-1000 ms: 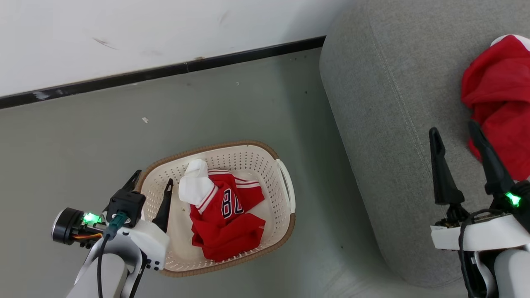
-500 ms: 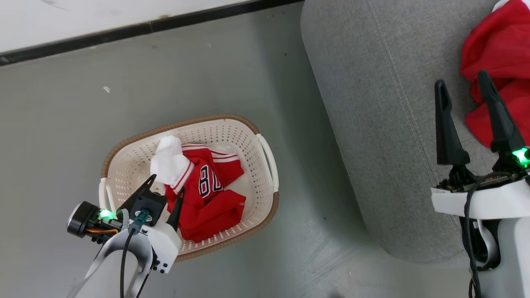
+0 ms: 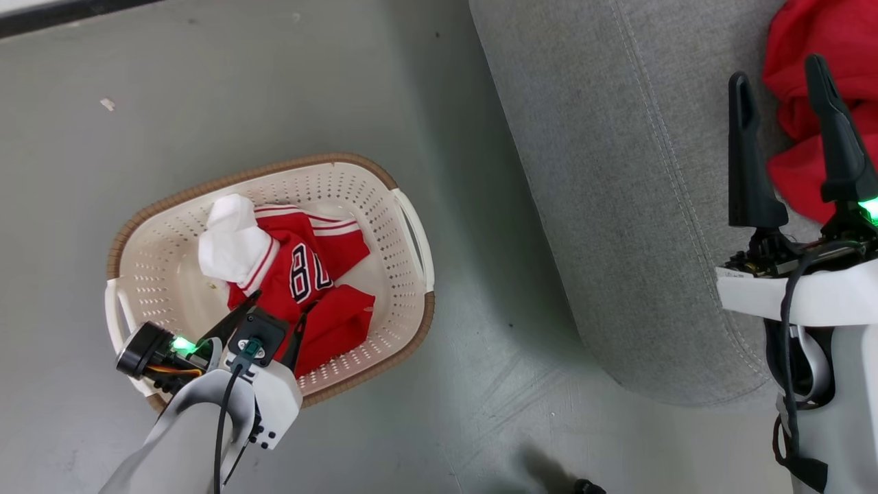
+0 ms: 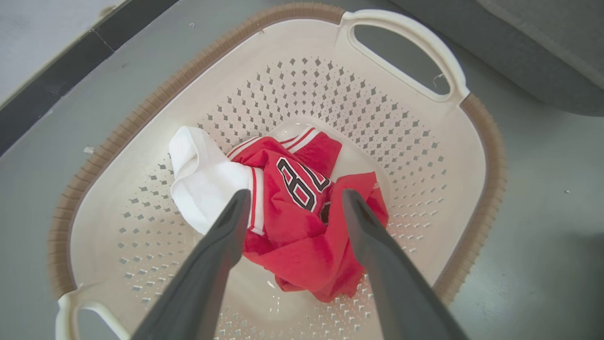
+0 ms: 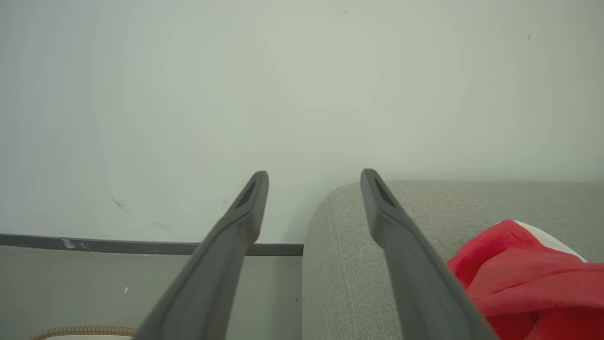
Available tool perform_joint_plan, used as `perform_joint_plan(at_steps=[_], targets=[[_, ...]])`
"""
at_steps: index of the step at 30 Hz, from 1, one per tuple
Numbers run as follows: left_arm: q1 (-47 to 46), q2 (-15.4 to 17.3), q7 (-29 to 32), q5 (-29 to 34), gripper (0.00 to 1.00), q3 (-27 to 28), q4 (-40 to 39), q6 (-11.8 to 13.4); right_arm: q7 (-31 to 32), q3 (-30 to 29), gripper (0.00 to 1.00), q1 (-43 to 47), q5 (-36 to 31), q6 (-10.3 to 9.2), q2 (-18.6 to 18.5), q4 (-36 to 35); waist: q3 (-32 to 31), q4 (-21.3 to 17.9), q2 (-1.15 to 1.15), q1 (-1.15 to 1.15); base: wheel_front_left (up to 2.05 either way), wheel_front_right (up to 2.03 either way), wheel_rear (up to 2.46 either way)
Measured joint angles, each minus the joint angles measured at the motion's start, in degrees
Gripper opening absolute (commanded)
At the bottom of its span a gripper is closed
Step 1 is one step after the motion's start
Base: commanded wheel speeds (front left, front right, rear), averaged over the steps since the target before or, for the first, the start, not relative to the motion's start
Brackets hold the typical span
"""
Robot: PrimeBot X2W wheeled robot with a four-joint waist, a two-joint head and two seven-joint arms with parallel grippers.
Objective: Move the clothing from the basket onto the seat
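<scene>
On the floor stands the cream basket point(image 3: 274, 168) with a red jersey point(image 3: 302, 274) crumpled inside, its white panel and dark numbers facing up. My left gripper point(image 3: 281, 303) hangs open just over the jersey's near edge. In the left wrist view the open fingers of the left gripper point(image 4: 296, 193) straddle the jersey point(image 4: 302, 222) inside the basket point(image 4: 424, 141), not touching it. A second red garment point(image 3: 844, 27) lies on the grey seat point(image 3: 617, 171). My right gripper point(image 3: 775, 68) is open above the seat beside that garment, and the right gripper point(image 5: 314, 174) holds nothing.
The seat's rounded corner point(image 4: 542, 47) is close to the basket's right handle point(image 3: 415, 233), with a strip of grey floor between. A wall with a dark baseboard point(image 5: 141, 246) runs behind. A small dark object point(image 3: 583, 487) sits on the floor at the bottom edge.
The head camera has tilted, shifting the whole picture. My left gripper has come from the basket's left rim to over the jersey, staying open. The right gripper stays open over the seat.
</scene>
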Motion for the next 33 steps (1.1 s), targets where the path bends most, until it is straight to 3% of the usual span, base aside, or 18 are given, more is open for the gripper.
perform_joint_plan(at_steps=[22, 33], targets=[[-5.82, 2.1, 0.74, 1.6, 1.0, 0.2, 7.26, -0.34, 0.0, 0.49, 1.0, -4.56, 2.92, 0.0, 0.01, 0.24, 8.4, -4.16, 0.0, 0.0, 0.0, 0.0, 0.0], [-7.99, 4.15, 1.74, 1.59, 1.0, 2.02, 10.73, 1.26, 0.0, 1.16, 1.0, -7.51, 4.72, 0.0, 0.01, 0.23, 11.79, -5.8, 0.0, 0.0, 0.0, 0.0, 0.0]])
